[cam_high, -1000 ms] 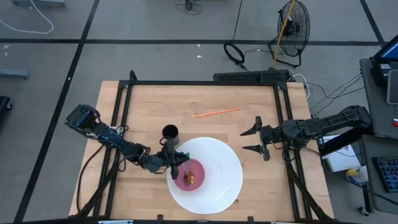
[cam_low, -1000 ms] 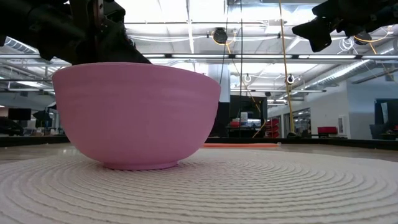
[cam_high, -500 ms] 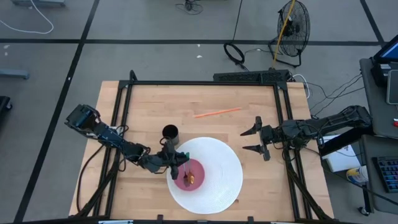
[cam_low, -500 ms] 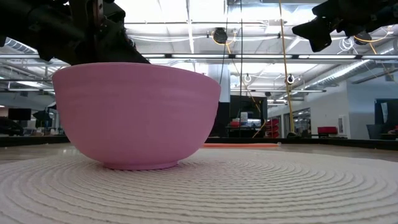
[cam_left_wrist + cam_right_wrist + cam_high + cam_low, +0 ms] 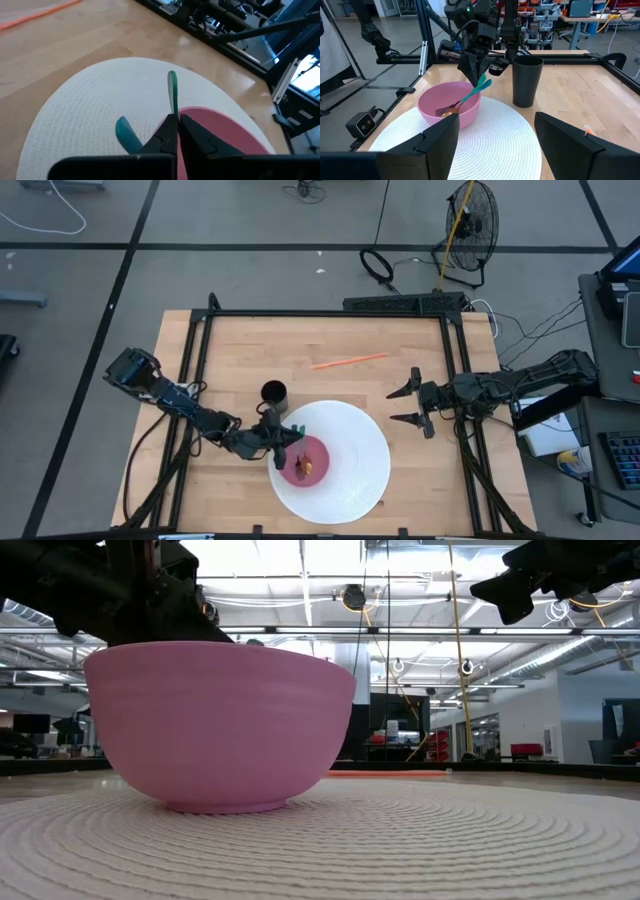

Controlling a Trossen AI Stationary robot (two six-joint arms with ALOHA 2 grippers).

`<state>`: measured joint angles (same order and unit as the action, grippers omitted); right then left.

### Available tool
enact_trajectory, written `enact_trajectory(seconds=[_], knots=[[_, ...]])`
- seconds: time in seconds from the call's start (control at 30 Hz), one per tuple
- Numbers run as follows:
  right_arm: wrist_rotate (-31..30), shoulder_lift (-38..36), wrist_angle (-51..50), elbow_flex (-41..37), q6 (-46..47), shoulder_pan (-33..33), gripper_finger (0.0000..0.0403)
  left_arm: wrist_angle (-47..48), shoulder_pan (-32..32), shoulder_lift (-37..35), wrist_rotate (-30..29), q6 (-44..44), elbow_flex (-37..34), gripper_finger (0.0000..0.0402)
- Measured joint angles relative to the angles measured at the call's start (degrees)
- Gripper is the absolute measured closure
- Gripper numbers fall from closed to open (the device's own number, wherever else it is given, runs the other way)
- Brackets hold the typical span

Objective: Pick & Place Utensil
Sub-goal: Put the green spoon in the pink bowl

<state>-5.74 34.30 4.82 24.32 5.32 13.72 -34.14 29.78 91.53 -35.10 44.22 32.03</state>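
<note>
The left gripper hangs over the near rim of the pink bowl, its fingers pressed together on the teal handle of a utensil. From the right wrist view, that utensil is either a fork with a dark head or a spoon with a copper-coloured one, its head resting down inside the bowl while the handle slants up into the pinch. Just behind the gripper stands the black cup; under it lies the white woven mat. Well off to the far side of the gripper, an orange straw lies on the bare table.

The right gripper waits near the mat's edge, fingers spread wide, holding nothing.

The pinch sits high on a thin, smooth handle, so I would guess the utensil could swivel or slip. If it is lifted with the head caught on the rim, the light bowl might tip or drag.

The low view shows only the bowl's outer wall, hiding the utensil's head entirely. The left wrist view shows the closed fingertips on the handle, but not the head.
</note>
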Motion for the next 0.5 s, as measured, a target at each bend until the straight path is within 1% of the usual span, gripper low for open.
enact_trajectory(seconds=[0.2, 0.3, 0.4, 0.5], knots=[[0.01, 0.00, 0.02, 0.00, 0.00, 0.00, 0.0149, 2.05, 0.00, 0.01, -0.10, 1.56, -0.02, 0.0378], [0.02, 0.00, 0.02, 0.00, 0.00, 0.02, 0.0149, 3.02, 0.06, 0.00, 0.02, 3.31, -0.02, 0.0384], [0.00, 0.00, 0.02, 0.00, 0.00, 0.02, 0.0149, 3.18, 0.37, 0.02, -0.05, 3.53, -0.02, 0.0393], [0.01, 0.00, 0.02, 0.00, 0.00, 0.02, 0.0149, 3.31, 0.49, 0.01, -0.08, 3.54, -0.02, 0.0393]])
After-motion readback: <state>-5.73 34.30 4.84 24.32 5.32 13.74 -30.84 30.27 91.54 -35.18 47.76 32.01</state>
